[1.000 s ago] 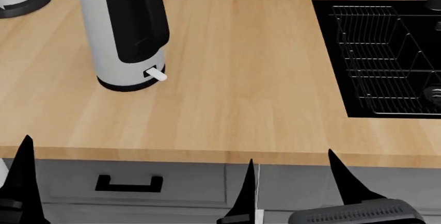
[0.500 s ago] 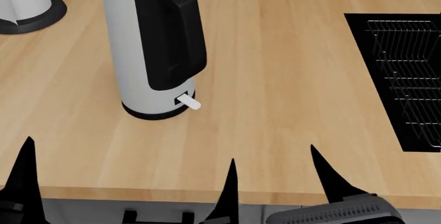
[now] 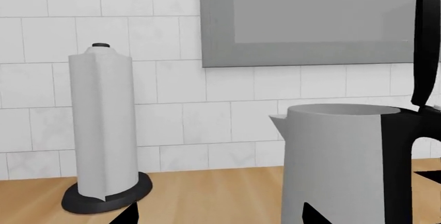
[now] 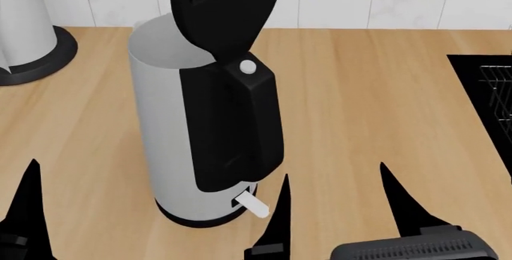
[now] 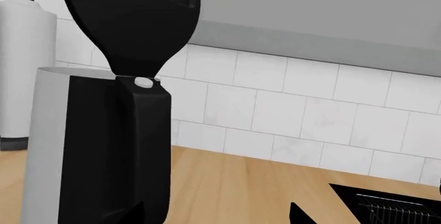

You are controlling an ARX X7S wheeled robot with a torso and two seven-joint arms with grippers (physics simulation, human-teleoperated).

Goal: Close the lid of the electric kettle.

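The electric kettle (image 4: pixel 160 128) stands on the wooden counter, a tall light-grey cylinder whose black handle panel (image 4: pixel 240 128) faces me. Its round black lid (image 4: pixel 225 8) stands open and upright above the white button (image 4: pixel 247 66). A white lever (image 4: pixel 253 205) sticks out near its base. My right gripper (image 4: pixel 334 173) is open and empty, in front of the kettle and to its right. One finger (image 4: pixel 30 206) of my left gripper shows at the lower left. In the left wrist view the left gripper (image 3: pixel 219 214) is open and empty, and the kettle (image 3: pixel 331 162) is close. In the right wrist view the right gripper (image 5: pixel 217 213) is open below the lid (image 5: pixel 131 22).
A white paper-towel roll on a black round base (image 4: pixel 24 26) stands at the back left; it also shows in the left wrist view (image 3: pixel 102 126). A black sink (image 4: pixel 480 80) with a wire rack lies at the right. A tiled wall (image 4: pixel 384 2) is behind the counter.
The head view has shifted: the kettle now shows nearer, larger and lower in view, and its open lid has come into view. Both grippers stay open and empty.
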